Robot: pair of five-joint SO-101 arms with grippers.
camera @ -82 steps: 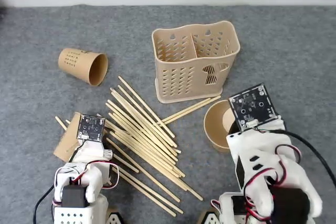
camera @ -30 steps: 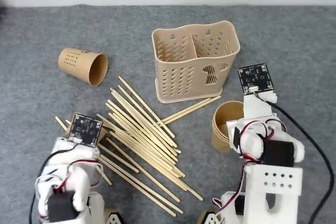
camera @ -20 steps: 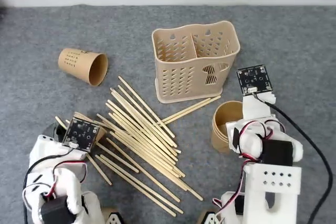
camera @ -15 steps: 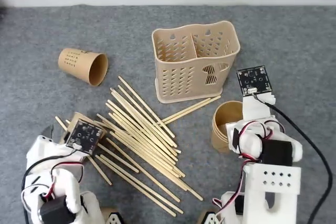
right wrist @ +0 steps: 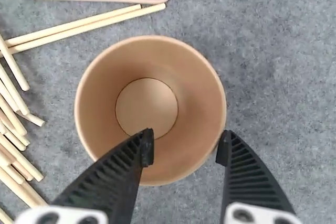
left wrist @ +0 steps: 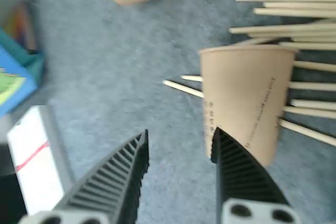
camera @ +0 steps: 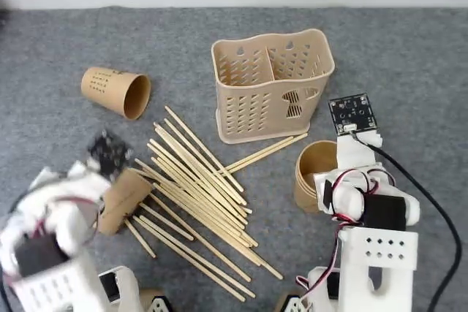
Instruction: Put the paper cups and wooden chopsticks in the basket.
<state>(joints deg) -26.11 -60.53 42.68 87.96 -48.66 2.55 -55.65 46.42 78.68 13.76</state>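
The tan slotted basket (camera: 270, 85) stands upright at the back centre. Wooden chopsticks (camera: 197, 180) lie fanned out in front of it. One paper cup (camera: 115, 91) lies on its side at the back left. A second cup (camera: 124, 199) (left wrist: 247, 98) lies on the chopsticks' left edge. My left gripper (left wrist: 179, 140) is open just beside it, one finger overlapping the cup's side. A third cup (camera: 316, 173) (right wrist: 149, 108) stands upright at the right. My right gripper (right wrist: 186, 137) is open astride its rim, one finger inside and one outside.
Two chopsticks (camera: 267, 153) (right wrist: 79, 22) lie against the basket's base next to the upright cup. A blue box (left wrist: 16, 77) and a white object (left wrist: 31, 145) sit off to the left. Grey felt (camera: 409, 71) covers the table, with bare room at the right and back.
My left arm has swung to the left and backward, and the cup near it now lies uncovered on the chopsticks' edge. The right arm has come down over the upright cup.
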